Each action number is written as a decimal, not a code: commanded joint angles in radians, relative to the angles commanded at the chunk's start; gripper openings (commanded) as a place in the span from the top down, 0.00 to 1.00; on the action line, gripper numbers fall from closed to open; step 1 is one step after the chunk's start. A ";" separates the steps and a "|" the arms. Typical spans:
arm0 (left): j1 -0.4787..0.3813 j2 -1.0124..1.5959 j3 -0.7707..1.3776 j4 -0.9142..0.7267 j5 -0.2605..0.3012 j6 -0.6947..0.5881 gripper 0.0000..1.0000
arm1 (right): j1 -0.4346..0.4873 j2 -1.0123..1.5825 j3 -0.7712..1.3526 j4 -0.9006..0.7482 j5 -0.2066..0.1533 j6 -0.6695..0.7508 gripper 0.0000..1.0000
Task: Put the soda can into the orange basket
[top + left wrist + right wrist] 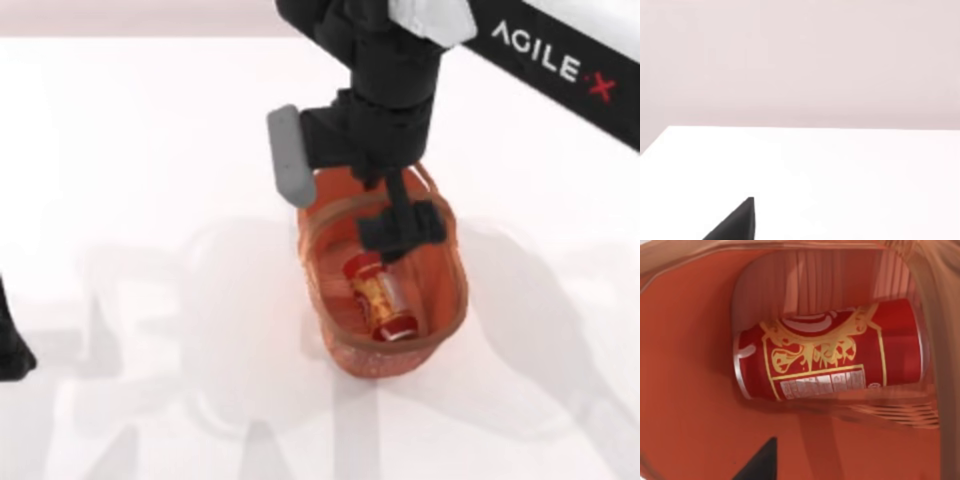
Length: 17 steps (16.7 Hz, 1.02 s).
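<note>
Small red cylindrical soda can (pixel 379 296) lies on its side on slatted bottom of oval orange woven basket (pixel 452 290). Right tool (pixel 400 235) above it, released. Left arm parked at table's left edge.
</note>
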 joint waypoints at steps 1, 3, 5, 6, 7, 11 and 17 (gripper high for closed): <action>0.000 0.000 0.000 0.000 0.000 0.000 0.00 | 0.000 0.000 0.000 0.000 0.000 0.000 0.38; 0.000 0.000 0.000 0.000 0.000 0.000 0.00 | 0.000 0.000 0.000 0.000 0.000 0.000 0.53; 0.000 0.000 0.000 0.000 0.000 0.000 0.00 | 0.000 0.000 0.000 0.000 0.000 0.000 0.68; 0.000 0.000 0.000 0.000 0.000 0.000 0.00 | 0.000 0.000 0.000 0.000 0.000 0.000 0.75; 0.000 0.000 0.000 0.000 0.000 0.000 0.00 | 0.000 0.000 0.000 0.000 0.000 0.000 0.83; 0.000 0.000 0.000 0.000 0.000 0.000 0.00 | 0.000 0.000 0.000 0.000 0.000 0.000 1.00; 0.000 0.000 0.000 0.000 0.000 0.000 0.00 | 0.000 0.000 0.000 0.000 0.000 0.000 1.00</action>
